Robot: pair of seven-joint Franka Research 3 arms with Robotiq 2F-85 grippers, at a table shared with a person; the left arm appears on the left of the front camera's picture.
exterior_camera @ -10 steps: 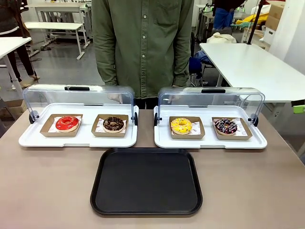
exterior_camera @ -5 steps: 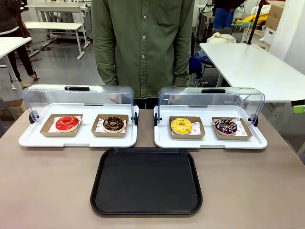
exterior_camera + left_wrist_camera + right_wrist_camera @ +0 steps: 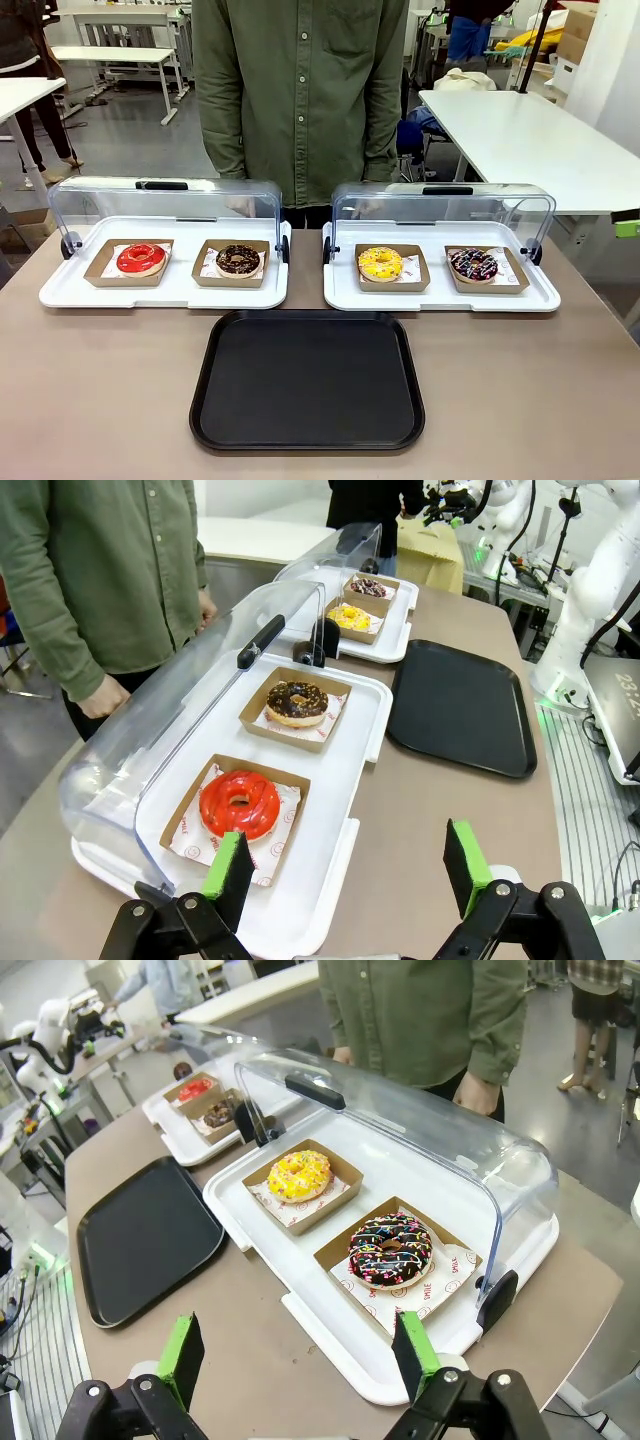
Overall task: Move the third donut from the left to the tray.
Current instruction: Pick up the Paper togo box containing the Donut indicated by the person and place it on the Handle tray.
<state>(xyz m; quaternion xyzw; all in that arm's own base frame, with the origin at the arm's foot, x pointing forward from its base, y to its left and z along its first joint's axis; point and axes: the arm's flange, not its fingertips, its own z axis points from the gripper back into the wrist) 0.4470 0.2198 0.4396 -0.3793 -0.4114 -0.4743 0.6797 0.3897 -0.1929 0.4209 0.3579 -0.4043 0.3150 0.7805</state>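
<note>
A: What is nearest?
B: The two grippers. The left gripper (image 3: 347, 868) has its green-padded fingers spread wide with nothing between them. The right gripper (image 3: 298, 1352) stands just as wide and just as empty. Both hang above the brown table (image 3: 100, 390).
A: What does the donut to be moved look like?
B: The third donut (image 3: 380, 263) is a ring with bright yellow icing and small orange flecks. It sits on a brown cardboard square (image 3: 418, 277), well apart from both grippers.
A: Which container is it in?
B: Closest lies the tray (image 3: 307, 380), flat, black and round-cornered. Just behind it, two white trays lie side by side. The right white tray (image 3: 440, 299) holds the yellow donut in its left half, with a sprinkled chocolate donut (image 3: 473, 264) beside it. The left white tray (image 3: 160, 296) holds a red donut (image 3: 141, 258) and a chocolate donut (image 3: 238, 260).
A: Are they covered?
B: No. The right clear lid (image 3: 440, 205) and the left clear lid (image 3: 165, 200) are rolled back to the far side. A person (image 3: 300, 90) in a green shirt stands behind them
</note>
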